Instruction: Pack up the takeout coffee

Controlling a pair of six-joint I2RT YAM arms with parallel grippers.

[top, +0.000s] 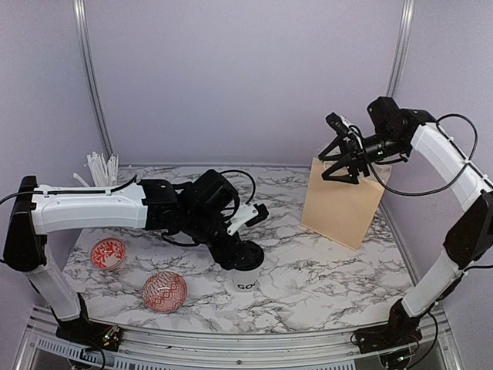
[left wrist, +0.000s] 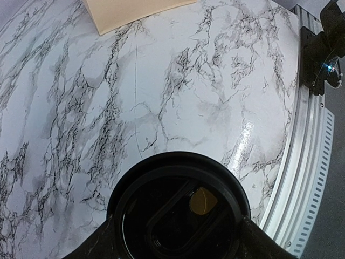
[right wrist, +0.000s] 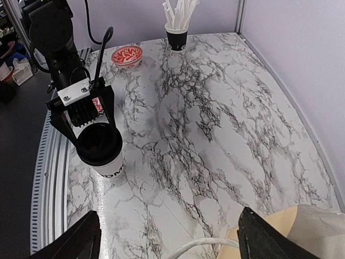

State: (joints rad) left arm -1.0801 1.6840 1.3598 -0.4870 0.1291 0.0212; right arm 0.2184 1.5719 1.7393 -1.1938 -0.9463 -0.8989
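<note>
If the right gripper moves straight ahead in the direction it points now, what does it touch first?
The right gripper points out across the worktop and down, so most likely the worktop, perhaps the cup or the left gripper first; the depth is unclear.

The top camera sits high up behind the left arm (top: 85, 208) and the right arm (top: 451, 162). It looks down on the whole worktop (top: 308, 262) from far away. The left wrist camera is right above the cup (left wrist: 180, 216), so near that the cup fills the bottom of its view. It looks across the worktop to a corner of the paper bag (left wrist: 135, 13). The right wrist camera hangs high over the bag and looks back across the worktop to the left arm. All three views show the cup, the bag and the worktop.
</note>
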